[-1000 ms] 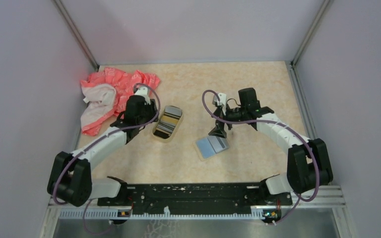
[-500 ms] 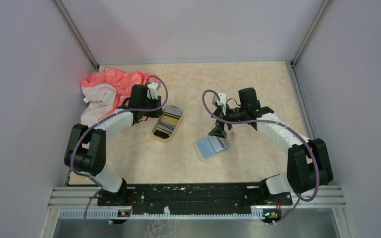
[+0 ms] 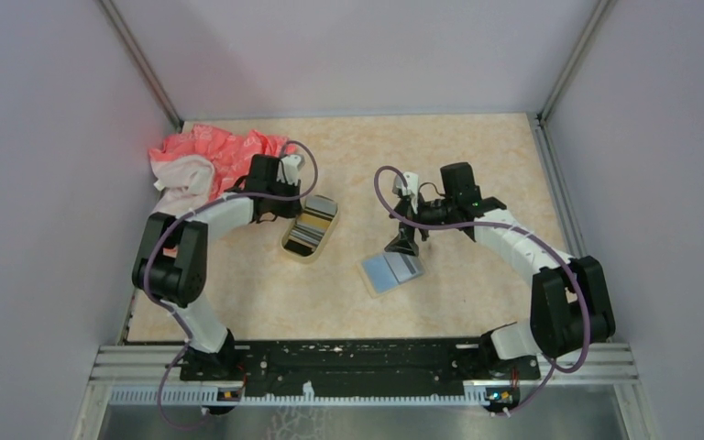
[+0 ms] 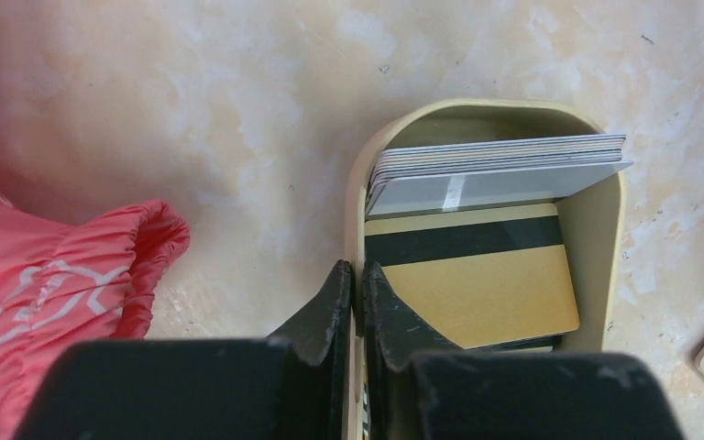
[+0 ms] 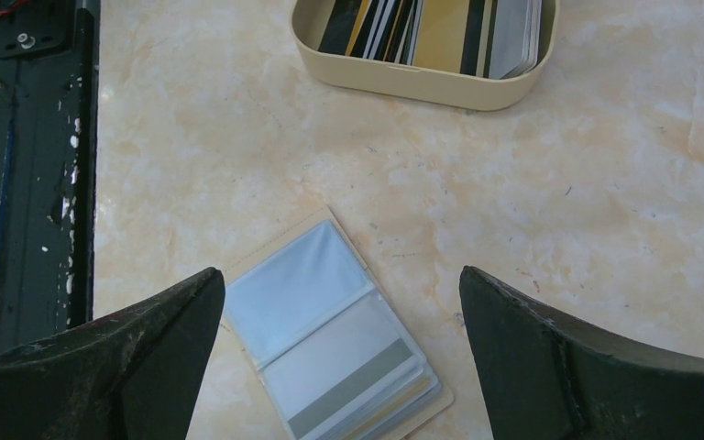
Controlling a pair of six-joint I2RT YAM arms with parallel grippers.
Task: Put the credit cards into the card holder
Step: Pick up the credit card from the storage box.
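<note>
A cream tin (image 3: 288, 244) left of centre holds several credit cards (image 4: 477, 275), a tan one with a dark stripe lying flat and grey ones (image 4: 504, 160) stacked on edge. My left gripper (image 4: 358, 270) is shut on the tin's left wall (image 4: 356, 211), one finger inside and one outside. The card holder (image 5: 330, 339), a tan-covered booklet of clear sleeves, lies open at table centre (image 3: 391, 271), showing a pale blue pocket and a grey card with a stripe. Above the card holder hovers my right gripper (image 5: 341, 275), wide open and empty.
A crumpled red and white cloth (image 3: 202, 170) lies at the back left, close to the left arm and the tin. The black mounting rail (image 3: 357, 353) runs along the near edge. Walls enclose the table on three sides.
My left arm swung its elbow in and the wrist turned over the tin's left side; its jaws closed onto the tin's wall. The right arm and the card holder have not moved.
</note>
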